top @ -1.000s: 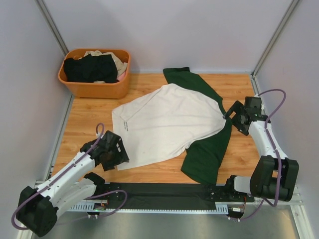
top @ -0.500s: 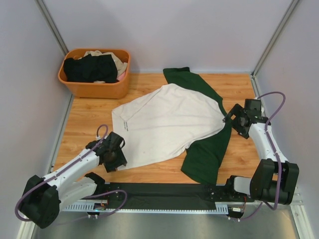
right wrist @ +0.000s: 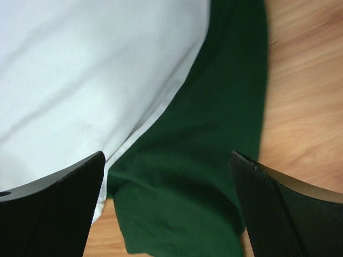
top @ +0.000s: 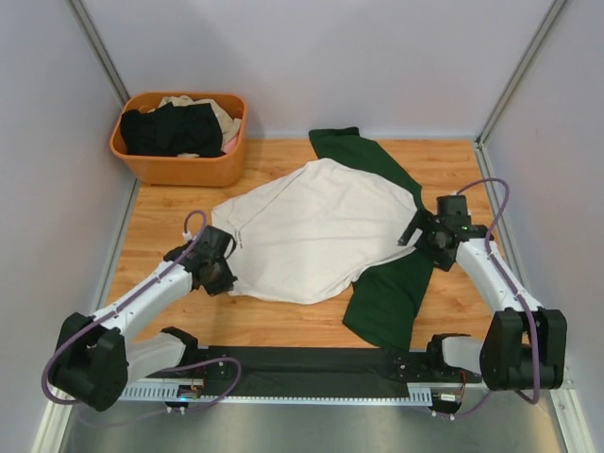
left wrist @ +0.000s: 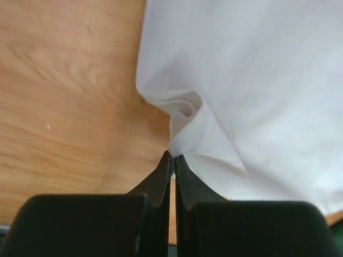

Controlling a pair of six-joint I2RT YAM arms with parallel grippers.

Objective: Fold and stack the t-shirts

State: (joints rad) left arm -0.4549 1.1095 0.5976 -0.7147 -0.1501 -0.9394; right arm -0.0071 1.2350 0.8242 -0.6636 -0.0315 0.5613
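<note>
The white t-shirt (top: 311, 231) with dark green sleeves is spread flat on the bench (top: 160, 222). It lies to the right of the orange basket (top: 179, 170) and nearer the arm bases than it. The far sleeve (top: 354, 151) is level with the basket. The near sleeve (top: 392, 293) lies at the side away from the basket.

A black shirt (top: 170, 130) and a beige shirt (top: 224, 115) are piled inside the basket, which is set in the back left corner of the bench.

The bench is surfaced in light wood grain. It is enclosed on three sides by plain pale walls (top: 330, 57), with metal posts at the corners. A black strip (top: 311, 363) is fitted along the near edge, well in front of the basket.

The left end effector (top: 225, 269) is located in front of the basket, at the t-shirt edge that faces it. In the left wrist view the left end effector (left wrist: 172, 158) is seen with its jaws pressed fully together. A puckered fold of the t-shirt (left wrist: 257, 80) is pinched at the tips.

The right end effector (top: 415, 236) is positioned at the side of the t-shirt farthest from the basket. In the right wrist view the right end effector (right wrist: 167, 155) is spread wide over the seam between the white body and the near sleeve (right wrist: 214, 134). Nothing is held. Contact with the cloth cannot be determined.
</note>
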